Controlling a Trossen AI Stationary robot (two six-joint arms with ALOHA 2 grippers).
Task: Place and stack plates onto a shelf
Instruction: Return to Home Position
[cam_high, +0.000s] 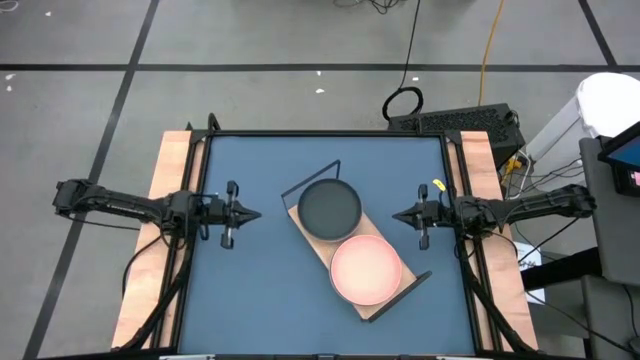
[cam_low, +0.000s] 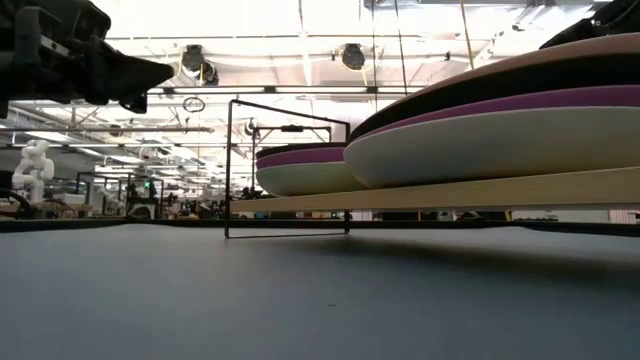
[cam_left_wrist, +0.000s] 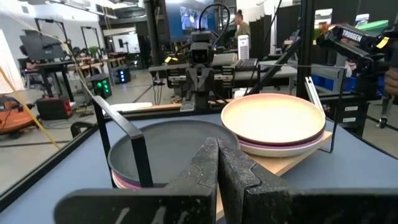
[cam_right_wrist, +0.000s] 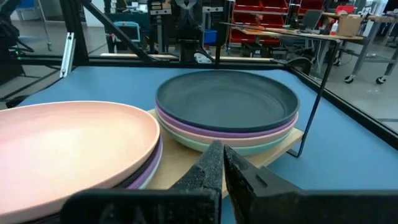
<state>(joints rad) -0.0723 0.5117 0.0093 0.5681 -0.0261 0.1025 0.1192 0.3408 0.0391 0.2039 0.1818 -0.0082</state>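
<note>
Every plate I can see sits on the shelf (cam_high: 320, 245). Its near end carries a stack topped by the pink plate (cam_high: 366, 268), and its far end carries another topped by the black plate (cam_high: 329, 208). I judge the stacking finished. The left end effector (cam_high: 250, 213) hangs left of the shelf and the right end effector (cam_high: 398, 215) hangs right of it. Both are pinched shut on nothing, and only parking is left.

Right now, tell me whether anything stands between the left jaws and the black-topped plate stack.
Yes: the black wire frame of the shelf rises at that end, between the left jaws and the black plate topping the stack. Only bare blue table lies before it; the jaws, shut, hang apart from the shelf.
</note>
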